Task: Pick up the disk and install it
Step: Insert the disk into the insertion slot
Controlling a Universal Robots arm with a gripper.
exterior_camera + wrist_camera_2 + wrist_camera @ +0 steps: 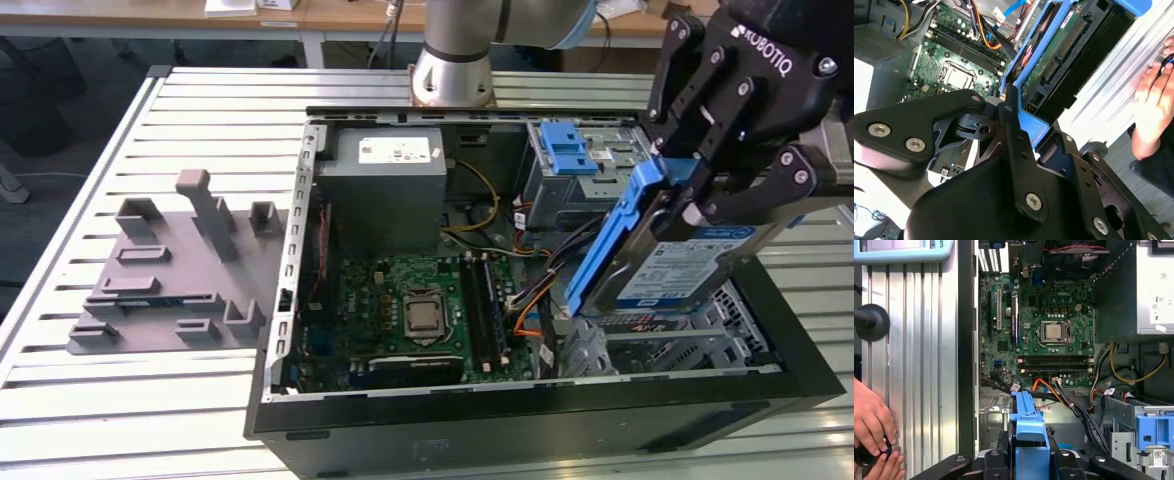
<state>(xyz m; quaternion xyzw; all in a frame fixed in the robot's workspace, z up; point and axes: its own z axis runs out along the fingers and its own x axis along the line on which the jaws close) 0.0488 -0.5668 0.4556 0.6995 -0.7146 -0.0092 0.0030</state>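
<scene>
**Holding the disk over the open case**

Clamped on the disk (687, 265), the gripper (721, 195) hangs over the open case (534, 430) at the exterior view's right. The disk is tilted, one blue rail uppermost, and sits just above a bare metal bay in that corner of the case. Its blue-and-white label (681, 270) faces the exterior camera, but the print is too small to make out. White lettering runs along the gripper's black body.

In the second wrist view the disk's (1064, 55) green underside and its connector row show, with the gripper (1026, 127) closed across the blue rail. In the first wrist view the rail's end (1026, 425) stands between the black fingers (999, 452).

Inside the case lies a green board (414, 310) with a filled processor socket at its middle. A grey power supply (387, 180) with a white printed sticker (400, 152) sits beyond the board, and a cage (574, 175) with a blue latch (567, 150) sits beside the supply.

On the slatted table (80, 200), at the exterior view's left, stands a grey block fixture (174, 270). In the first wrist view a person's hand (871, 425) rests on the table beside the case.
</scene>
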